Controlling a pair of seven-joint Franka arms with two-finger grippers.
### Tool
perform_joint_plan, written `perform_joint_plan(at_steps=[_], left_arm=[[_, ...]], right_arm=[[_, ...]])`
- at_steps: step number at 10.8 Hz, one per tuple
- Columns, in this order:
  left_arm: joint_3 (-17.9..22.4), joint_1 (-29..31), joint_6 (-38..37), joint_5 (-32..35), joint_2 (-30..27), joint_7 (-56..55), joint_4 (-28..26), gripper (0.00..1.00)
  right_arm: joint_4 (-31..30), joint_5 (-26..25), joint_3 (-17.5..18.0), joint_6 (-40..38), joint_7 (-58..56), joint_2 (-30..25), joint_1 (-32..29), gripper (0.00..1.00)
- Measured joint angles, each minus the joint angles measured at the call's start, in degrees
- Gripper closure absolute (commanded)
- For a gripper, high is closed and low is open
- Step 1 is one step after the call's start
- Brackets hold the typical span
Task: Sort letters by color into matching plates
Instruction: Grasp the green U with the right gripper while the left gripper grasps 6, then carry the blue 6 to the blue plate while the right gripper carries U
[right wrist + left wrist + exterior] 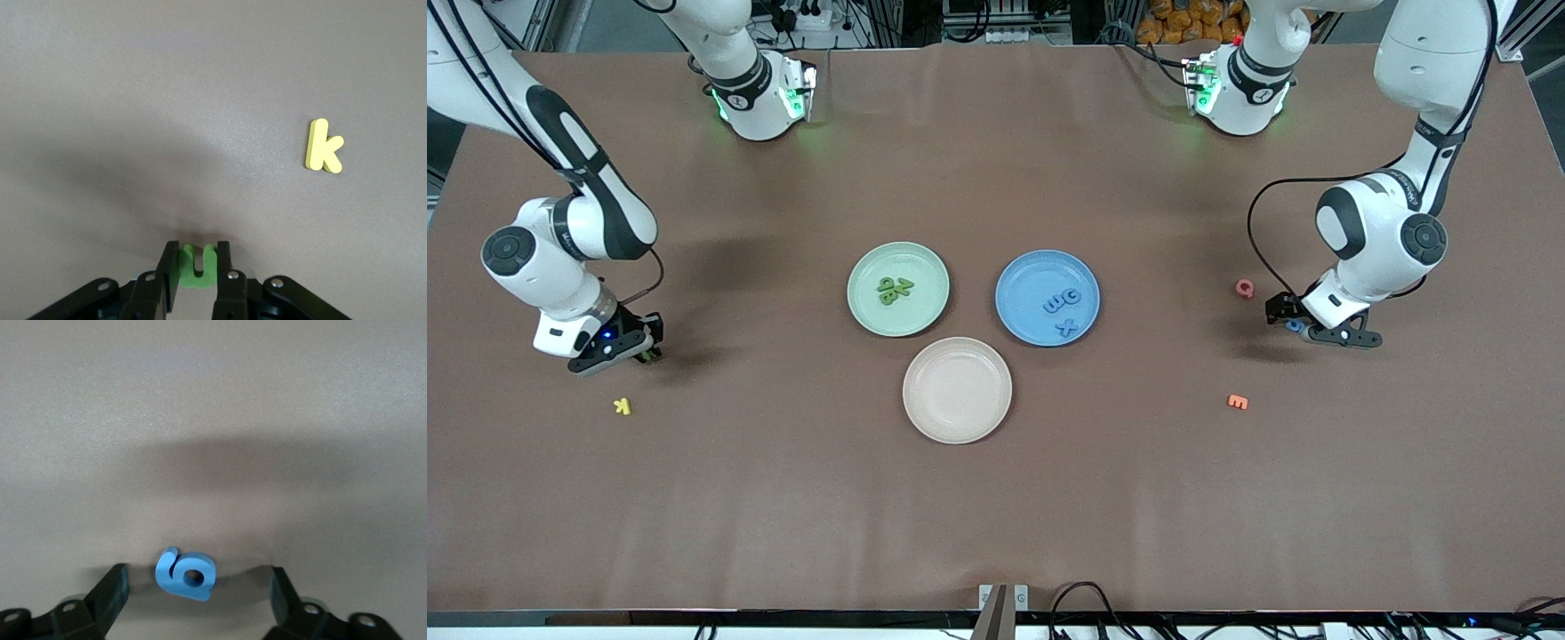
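1. Toward the right arm's end of the table, the right gripper (643, 348) is down at the surface, its fingers pinching a green letter (197, 268). The yellow letter (623, 406) lies loose near it, nearer the front camera (not a task colour).
2. Mid-table, the green plate (898, 289) holds three green letters (895, 289) and the blue plate (1048, 297) three blue letters (1064, 308). The beige plate (957, 389), nearest the camera, is bare.
3. Toward the left arm's end, the left gripper (1303, 328) sits low with fingers spread either side of a blue letter (186, 573) lying flat on the table, not yet gripped. A red letter (1245, 288) and an orange letter (1237, 402) lie nearby.
4. Step in hand, as I judge it: the last piece of each colour. The right arm should next lift and carry to the green plate; the left must close squarely first (thin foam may slip).
5. The table (996, 516) is a plain matte brown sheet, with ample room around the plates.
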Motion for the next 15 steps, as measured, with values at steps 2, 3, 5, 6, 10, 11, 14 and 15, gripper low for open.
perform_joint_plan(at_steps=[2,3,5,6,10,11,14,15], left_arm=[[0.0,-0.1,0.0,0.1,0.2,0.2,0.4,0.37],[0.1,-0.1,0.0,0.1,0.2,0.2,0.5,0.51],[0.2,-0.1,-1.1,0.1,0.1,0.2,1.5,0.77],[0.2,-0.3,-2.2,0.1,0.1,0.2,2.1,0.87],[0.5,-0.5,-5.2,1.0,0.3,0.3,3.7,1.0],[0.5,-0.5,-5.4,1.1,0.3,0.3,3.8,1.0],[0.5,-0.7,-8.4,1.2,0.7,0.3,5.6,1.0],[0.5,-0.7,-10.6,1.2,0.9,0.3,7.1,1.0]], right_arm=[[0.2,0.0,1.1,-2.6,1.6,-1.5,0.0,0.85],[0.2,0.0,1.5,-3.6,3.4,-2.2,0.1,0.85],[0.2,0.0,2.0,-5.3,9.7,-2.9,1.1,0.85],[0.2,0.0,2.1,-5.8,13.2,-3.1,2.3,0.85],[0.2,3.9,2.3,-10.8,26.4,-4.7,8.4,0.85],[0.2,7.6,2.3,-12.7,26.9,-5.5,10.0,0.85],[0.4,15.6,2.2,-19.3,27.5,-8.5,14.1,0.85],[0.4,18.1,2.0,-20.9,27.6,-9.3,15.7,0.85]])
